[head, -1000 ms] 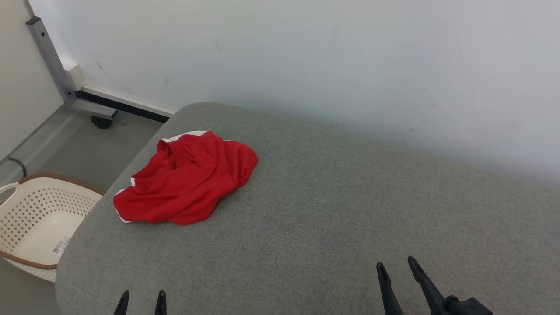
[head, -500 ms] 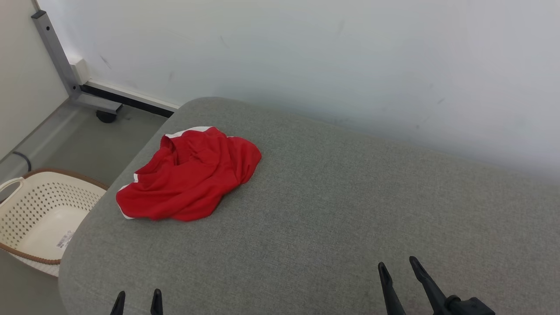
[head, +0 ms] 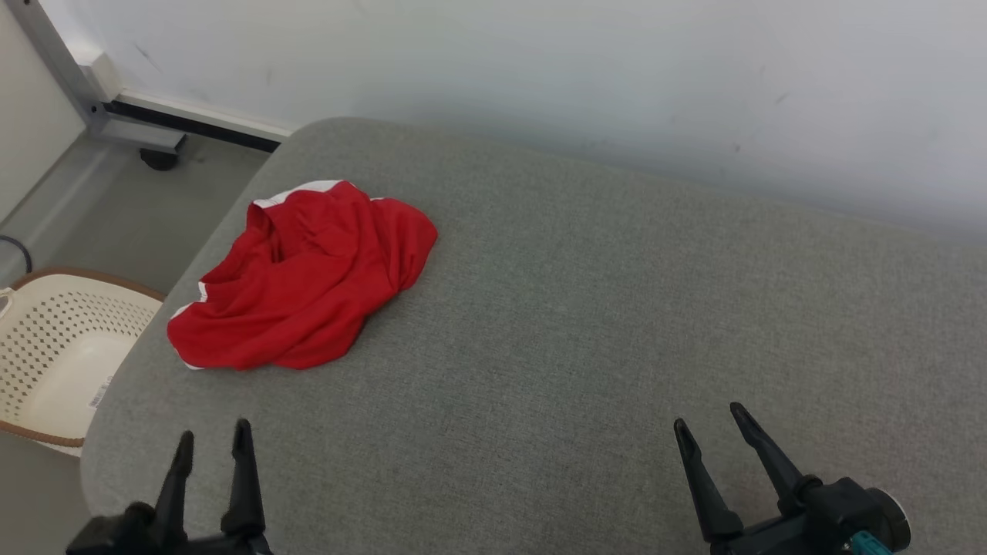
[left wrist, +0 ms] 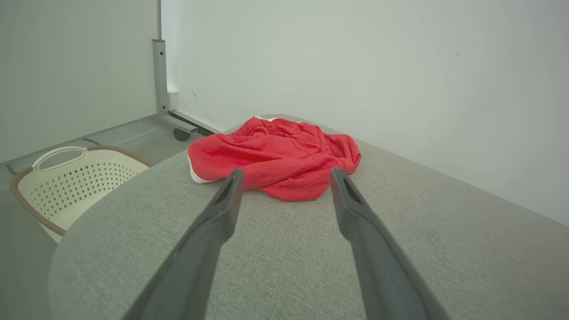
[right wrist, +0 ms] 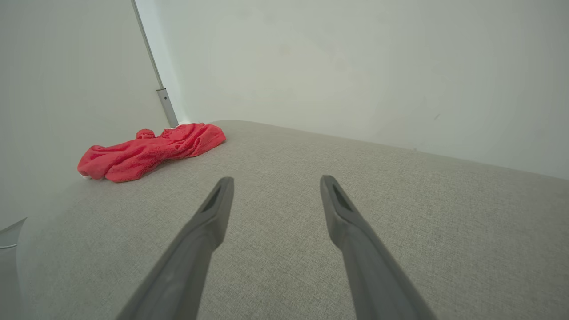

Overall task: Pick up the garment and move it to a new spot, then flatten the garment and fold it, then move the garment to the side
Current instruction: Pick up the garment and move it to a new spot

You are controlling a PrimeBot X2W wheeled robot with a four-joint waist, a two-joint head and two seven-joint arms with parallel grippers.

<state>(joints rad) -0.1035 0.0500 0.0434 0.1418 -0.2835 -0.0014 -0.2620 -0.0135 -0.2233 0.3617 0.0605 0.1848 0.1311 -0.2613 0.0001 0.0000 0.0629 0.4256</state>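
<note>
A crumpled red garment (head: pixel 301 281) with white trim lies on the grey upholstered surface (head: pixel 586 308) near its far left corner. The left wrist view has the garment (left wrist: pixel 280 155) straight ahead, just past my fingertips. My left gripper (head: pixel 214 435) hovers open over the near left part of the surface, short of the garment, with nothing between its fingers. My right gripper (head: pixel 709 420) is open and empty at the near right, far from the cloth. In the right wrist view the garment (right wrist: pixel 146 151) sits well off to the left.
A cream perforated laundry basket (head: pixel 54 347) stands on the floor to the left of the surface, also in the left wrist view (left wrist: pixel 66 178). A white wall runs behind. A grey metal frame leg with a caster (head: pixel 158 158) stands at the far left corner.
The head camera has tilted down, shifting the whole picture. Both grippers reach further up into view, the left one nearer the garment. The garment itself lies as before.
</note>
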